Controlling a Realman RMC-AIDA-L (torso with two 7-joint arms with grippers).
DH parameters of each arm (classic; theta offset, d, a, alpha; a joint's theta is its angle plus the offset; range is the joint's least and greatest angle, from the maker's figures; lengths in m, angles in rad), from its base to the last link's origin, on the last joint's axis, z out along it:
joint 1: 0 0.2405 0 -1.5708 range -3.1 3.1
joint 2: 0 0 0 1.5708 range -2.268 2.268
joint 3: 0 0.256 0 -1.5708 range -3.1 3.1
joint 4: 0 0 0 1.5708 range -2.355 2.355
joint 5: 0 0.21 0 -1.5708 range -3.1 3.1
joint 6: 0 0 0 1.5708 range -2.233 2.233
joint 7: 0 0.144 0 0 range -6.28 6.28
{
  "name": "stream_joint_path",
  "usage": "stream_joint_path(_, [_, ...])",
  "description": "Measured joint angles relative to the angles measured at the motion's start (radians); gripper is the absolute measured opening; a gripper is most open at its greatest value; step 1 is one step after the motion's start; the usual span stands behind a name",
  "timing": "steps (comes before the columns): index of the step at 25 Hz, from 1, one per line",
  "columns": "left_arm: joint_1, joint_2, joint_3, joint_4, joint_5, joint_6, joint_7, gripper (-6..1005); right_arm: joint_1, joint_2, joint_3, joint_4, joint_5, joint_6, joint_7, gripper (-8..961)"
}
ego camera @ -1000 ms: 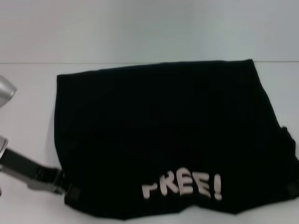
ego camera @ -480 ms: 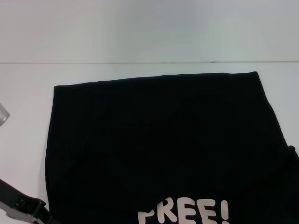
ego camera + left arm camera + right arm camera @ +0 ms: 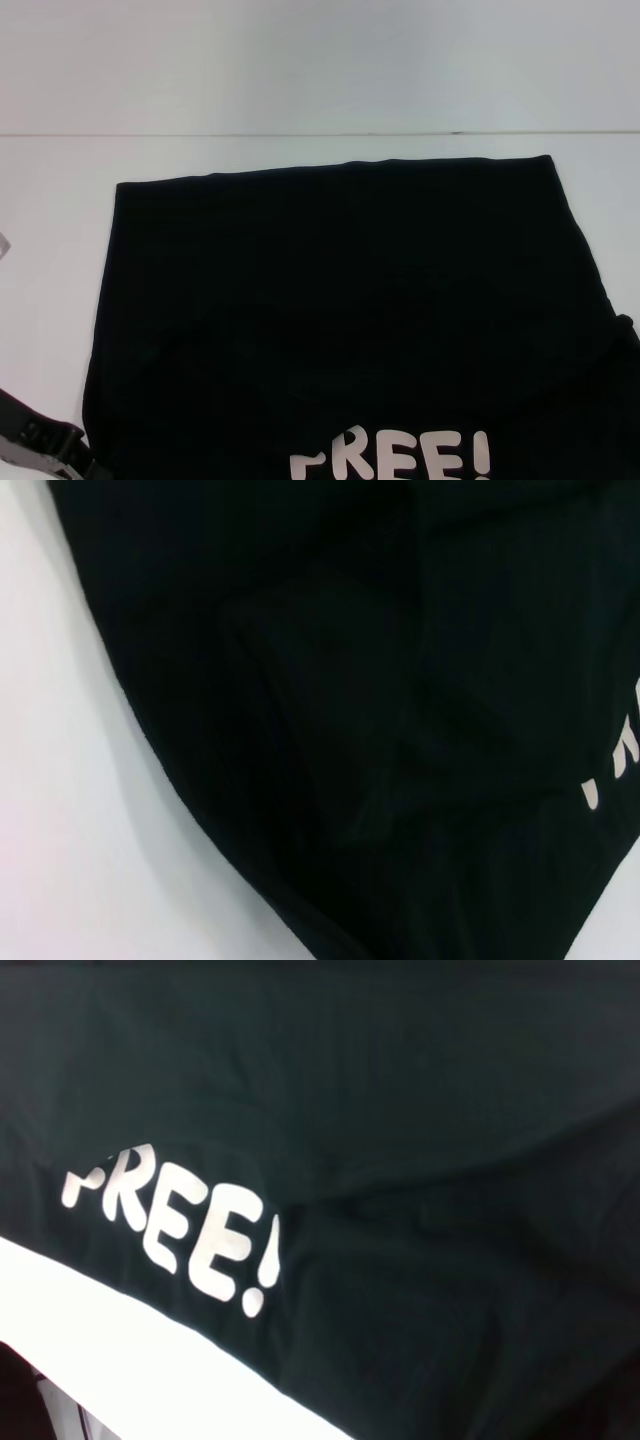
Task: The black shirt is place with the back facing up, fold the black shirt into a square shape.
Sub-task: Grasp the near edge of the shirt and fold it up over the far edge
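The black shirt lies spread over the white table and fills most of the head view. A layer is folded over so that its white letters "FREE!" show at the near edge. The left gripper shows only as a dark body at the bottom left corner, right against the shirt's near left edge. Its tips are hidden by the cloth. The left wrist view shows the black shirt and its slanting edge. The right wrist view shows the black shirt with the letters. The right gripper is out of view.
Bare white tabletop lies beyond the shirt up to the table's far edge, and more runs along the shirt's left side. In the right wrist view a white strip of table borders the lettered edge, with a dark drop beyond it.
The lettered edge of the shirt has come nearer and lower in the head view. The left gripper has dropped to the bottom left corner. The right gripper's tip at the right edge has left the view.
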Motion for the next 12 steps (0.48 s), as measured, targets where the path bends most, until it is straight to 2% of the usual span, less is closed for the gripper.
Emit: stream_joint_path(12, [0.006,-0.005,0.008,0.001,0.006,0.039,0.016,32,-0.003,0.001,-0.005,0.0,-0.001,-0.048,-0.011,38])
